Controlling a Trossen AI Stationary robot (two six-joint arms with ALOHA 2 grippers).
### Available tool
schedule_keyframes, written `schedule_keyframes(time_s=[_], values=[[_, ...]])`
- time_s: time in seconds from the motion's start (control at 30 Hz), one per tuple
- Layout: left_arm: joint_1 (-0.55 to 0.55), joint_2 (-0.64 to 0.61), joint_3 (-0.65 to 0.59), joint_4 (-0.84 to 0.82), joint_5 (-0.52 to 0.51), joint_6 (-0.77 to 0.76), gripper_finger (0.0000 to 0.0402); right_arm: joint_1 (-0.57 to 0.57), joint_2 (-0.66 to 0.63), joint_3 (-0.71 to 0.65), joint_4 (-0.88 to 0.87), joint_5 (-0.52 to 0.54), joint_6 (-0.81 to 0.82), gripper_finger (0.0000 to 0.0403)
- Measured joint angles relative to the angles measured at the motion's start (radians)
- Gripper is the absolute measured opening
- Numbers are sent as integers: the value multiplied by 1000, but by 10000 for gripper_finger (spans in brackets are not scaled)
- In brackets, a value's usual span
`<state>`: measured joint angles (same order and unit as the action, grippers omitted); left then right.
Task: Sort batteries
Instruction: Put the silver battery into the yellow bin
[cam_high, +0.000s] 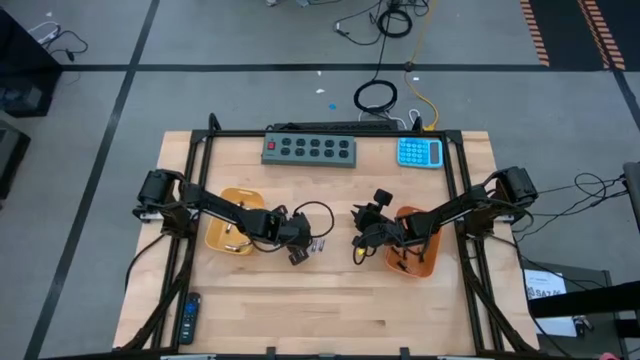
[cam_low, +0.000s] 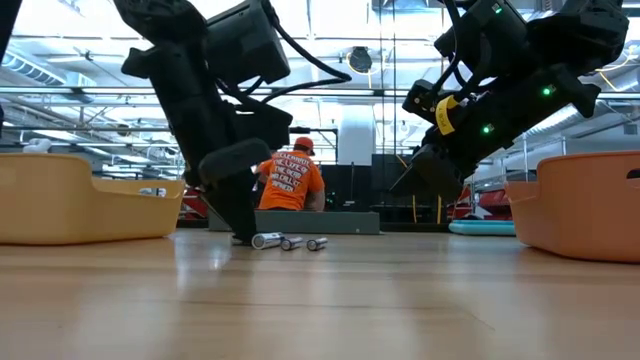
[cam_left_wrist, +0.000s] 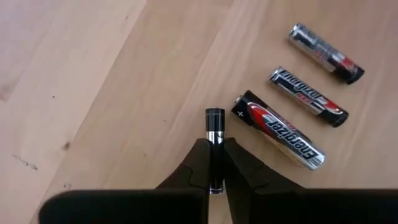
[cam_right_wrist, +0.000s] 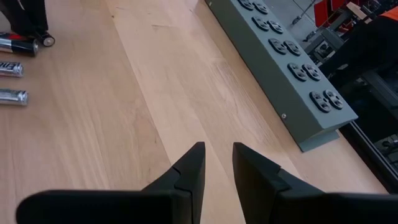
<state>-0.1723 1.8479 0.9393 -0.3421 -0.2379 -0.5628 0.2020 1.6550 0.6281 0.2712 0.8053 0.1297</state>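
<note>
Your left gripper (cam_left_wrist: 214, 163) pinches one battery (cam_left_wrist: 214, 127); three batteries (cam_left_wrist: 278, 129) lie just beside it, nearest reading Energizer. Your right gripper (cam_right_wrist: 217, 158) is slightly spread.

the table (cam_high: 330, 320) carries two trays: the left tray (cam_high: 222, 236) by the left arm, the right tray (cam_high: 425, 262) by the right arm. between them, nearer the left tray, three batteries (cam_left_wrist: 280, 130) lie side by side on the table, a fourth battery (cam_left_wrist: 214, 134) just beside them. the power strip (cam_high: 309, 149) and the calculator (cam_high: 420, 152) sit along the far edge, the remote (cam_high: 189, 318) at the near left corner.
</note>
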Motion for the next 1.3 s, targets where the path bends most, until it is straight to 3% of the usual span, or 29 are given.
schedule_keyframes(time_s=[0.2,0.3,0.43,0.6,0.7,0.87,0.97,1.1,1.3], values=[[-18,-94,-9,-95,24,-30,25,0,0,0,-2,0,3,72],[-41,-206,9,-272,-7,-86,25,0,0,0,-6,0,5,72],[-71,-365,36,-523,-139,-220,25,0,0,0,-14,0,13,72],[-90,-481,-8,-746,-145,-372,25,0,2,0,-13,0,11,72],[-103,-494,-70,-742,-152,-378,52,0,2,0,-8,0,9,72],[-95,-496,-82,-740,-167,-398,180,0,2,0,-12,-1,13,72],[-94,-498,-48,-683,-196,-389,236,0,2,0,-11,-1,13,72],[-94,-477,-30,-479,-200,-298,254,0,2,0,-9,-2,13,72],[-69,-343,-30,-116,-129,-169,236,0,2,0,-5,-2,12,72]])
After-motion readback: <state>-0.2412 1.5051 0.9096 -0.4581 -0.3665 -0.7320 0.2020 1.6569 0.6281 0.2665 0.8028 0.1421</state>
